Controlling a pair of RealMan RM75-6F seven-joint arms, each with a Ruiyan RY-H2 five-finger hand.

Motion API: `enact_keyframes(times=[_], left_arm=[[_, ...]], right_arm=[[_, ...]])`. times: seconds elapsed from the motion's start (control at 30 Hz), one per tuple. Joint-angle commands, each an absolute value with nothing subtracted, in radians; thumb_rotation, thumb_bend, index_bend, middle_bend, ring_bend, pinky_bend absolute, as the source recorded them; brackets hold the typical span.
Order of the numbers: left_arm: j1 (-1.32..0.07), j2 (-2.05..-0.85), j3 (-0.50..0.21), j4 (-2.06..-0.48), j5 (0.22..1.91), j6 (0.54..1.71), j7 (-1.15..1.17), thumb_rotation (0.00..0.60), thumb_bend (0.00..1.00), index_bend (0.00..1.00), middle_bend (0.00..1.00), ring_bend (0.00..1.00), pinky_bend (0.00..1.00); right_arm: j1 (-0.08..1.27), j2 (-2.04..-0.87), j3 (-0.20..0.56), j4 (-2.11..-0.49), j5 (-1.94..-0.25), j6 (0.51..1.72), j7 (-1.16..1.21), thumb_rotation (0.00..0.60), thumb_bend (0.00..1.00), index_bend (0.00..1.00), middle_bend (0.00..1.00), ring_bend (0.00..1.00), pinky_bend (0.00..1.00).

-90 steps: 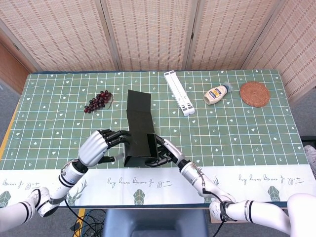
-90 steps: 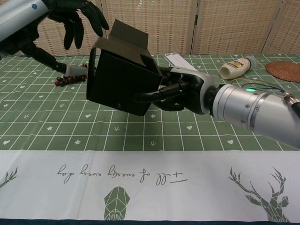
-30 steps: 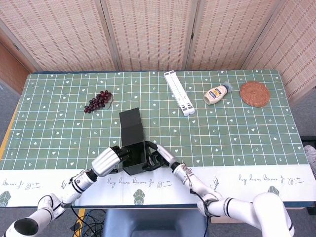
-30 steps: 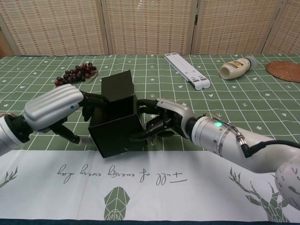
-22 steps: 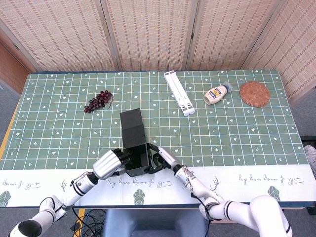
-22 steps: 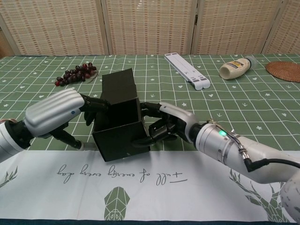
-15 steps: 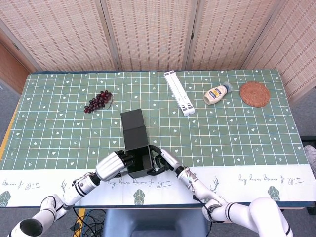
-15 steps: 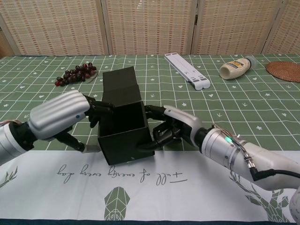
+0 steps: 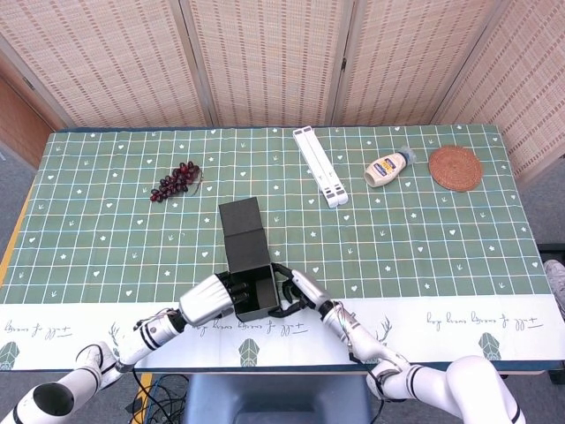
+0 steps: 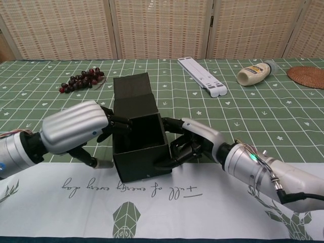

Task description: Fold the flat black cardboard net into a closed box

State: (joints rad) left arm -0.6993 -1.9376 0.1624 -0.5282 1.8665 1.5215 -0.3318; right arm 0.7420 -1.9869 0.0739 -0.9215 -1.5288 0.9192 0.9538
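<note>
Lower centre of the head view: black box [image 9: 252, 283], body formed and open on top, sits on the table [image 9: 424, 238] at the near edge of the green cloth. Lid flap [image 9: 244, 217] is not folded over yet; it lies flat beyond the body toward the top of the frame, so the long axis runs near-to-far. I'm grasping the body from both flanks: left hand [image 9: 210, 300] on the frame-left wall, right hand [image 9: 297, 291] on the frame-right. Both are level with the body, neither nearer the flap. I reckon closing means reaching past it.

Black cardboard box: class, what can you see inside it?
The black cardboard box stands open-topped; only dark inner walls show. Its floor is hidden by the front wall and shadow.
</note>
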Motion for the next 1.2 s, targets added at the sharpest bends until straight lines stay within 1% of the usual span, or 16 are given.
enact_keyframes(times=[0.03,0.23,0.43,0.63,0.9,1.2], left_arm=[[-0.7,-1.928,0.158,-0.553,1.861,1.519,-0.301,0.6,0.09,0.49,0.43,0.57,0.53],[-0.689,-1.903,0.151,-0.612,1.845,1.505,-0.249,0.6,0.09,0.49,0.43,0.61,0.53],[-0.681,-1.885,0.151,-0.67,1.827,1.471,-0.262,0.6,0.09,0.49,0.43,0.62,0.53],[-0.668,-1.889,0.143,-0.697,1.81,1.468,-0.299,0.6,0.09,0.5,0.44,0.63,0.53],[-0.65,-1.913,0.145,-0.666,1.809,1.474,-0.322,0.6,0.1,0.5,0.44,0.63,0.53],[-0.63,-1.977,0.142,-0.575,1.815,1.518,-0.354,0.6,0.09,0.52,0.45,0.63,0.53]], right_arm=[[0.742,-1.987,0.071,-0.919,-1.532,0.923,0.956,0.6,0.28,0.29,0.39,0.76,1.0],[0.743,-1.987,0.065,-0.913,-1.538,0.93,0.966,0.6,0.29,0.29,0.39,0.76,1.0],[0.744,-1.987,0.059,-0.91,-1.545,0.935,0.972,0.6,0.29,0.29,0.39,0.76,1.0],[0.743,-1.986,0.052,-0.907,-1.549,0.941,0.97,0.6,0.29,0.29,0.39,0.76,1.0],[0.743,-1.985,0.046,-0.908,-1.553,0.947,0.968,0.6,0.3,0.29,0.39,0.76,1.0],[0.74,-1.983,0.039,-0.908,-1.557,0.954,0.965,0.6,0.3,0.29,0.39,0.76,1.0]])
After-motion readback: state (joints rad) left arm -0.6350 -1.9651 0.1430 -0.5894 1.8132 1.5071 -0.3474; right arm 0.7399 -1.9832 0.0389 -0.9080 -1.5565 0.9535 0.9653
